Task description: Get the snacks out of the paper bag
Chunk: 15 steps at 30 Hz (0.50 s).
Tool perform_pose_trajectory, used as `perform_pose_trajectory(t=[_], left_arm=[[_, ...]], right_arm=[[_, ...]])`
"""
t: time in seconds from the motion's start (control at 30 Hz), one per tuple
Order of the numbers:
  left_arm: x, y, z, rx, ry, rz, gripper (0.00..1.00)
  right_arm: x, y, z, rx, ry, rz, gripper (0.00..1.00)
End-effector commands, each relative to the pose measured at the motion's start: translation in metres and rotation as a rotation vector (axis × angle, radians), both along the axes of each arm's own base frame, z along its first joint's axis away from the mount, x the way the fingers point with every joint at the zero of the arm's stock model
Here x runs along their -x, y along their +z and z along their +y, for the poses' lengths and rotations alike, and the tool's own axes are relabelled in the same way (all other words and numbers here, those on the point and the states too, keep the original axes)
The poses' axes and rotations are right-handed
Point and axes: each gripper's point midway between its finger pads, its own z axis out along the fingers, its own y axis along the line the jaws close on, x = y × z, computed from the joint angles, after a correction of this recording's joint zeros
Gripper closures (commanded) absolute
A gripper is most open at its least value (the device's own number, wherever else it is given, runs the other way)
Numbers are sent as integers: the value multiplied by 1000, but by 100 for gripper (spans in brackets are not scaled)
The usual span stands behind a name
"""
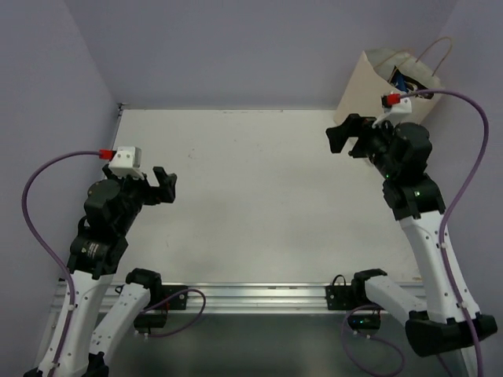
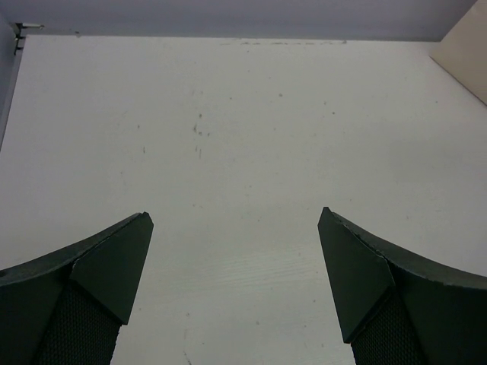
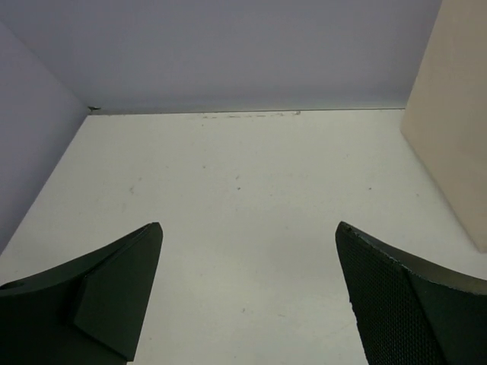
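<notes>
Both my claws are spread and empty: my right gripper (image 1: 344, 135) hovers just beside the paper bag (image 1: 368, 86), which stands at one o'clock on the table (image 1: 251, 204), and my left gripper (image 1: 166, 184) hovers at nine o'clock. Of the snacks (image 1: 401, 80) I see only a blue scrap in the bag's mouth. I judge that nudging the tall, light bag's wall could topple it, or I could snag a cord handle (image 1: 442, 53).

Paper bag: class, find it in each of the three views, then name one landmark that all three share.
Top external: bag at the far right corner.
Left wrist: beige sliver at the top right edge.
Right wrist: beige wall along the right edge.
Shared landmark: the table's far left corner.
</notes>
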Motion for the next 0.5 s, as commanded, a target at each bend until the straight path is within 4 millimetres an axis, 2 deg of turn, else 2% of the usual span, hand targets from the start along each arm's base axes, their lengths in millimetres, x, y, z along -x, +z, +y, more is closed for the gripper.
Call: perform_pose_trajectory(t=[0.0,0.03,0.07,0.1,0.13,0.17,0.2,0.33,0.47], left_arm=[[-9,5,-7,40,-17,-30,0],[-9,5,-7,37,-18,-32,0],[-10,2,-7,34,-18,-25,0],[-11,2,-6,24,-21,-27,0],[-11,0,-6,17,-22,-25,0],[-12,-2,-6,11,-23,-22,0],[-12,-5,-6,1,-25,-19,0],[-14,-8,-6,-9,-26,-18,0],[-14,-13,-14,4,-66,-15,0]], right_arm=[[-34,24,-4,71,-32,-47,1],[-43,25,-9,97,-63,-41,1],[-59,18,-11,136,-72,-17,1],[-64,33,-14,148,-93,-45,1],[-72,35,-22,169,-137,-48,1],[-86,29,-28,207,-161,-29,1],[-92,43,-37,213,-201,-53,1],[-120,50,-69,253,-334,-43,1],[-144,48,-100,270,-463,-16,1]])
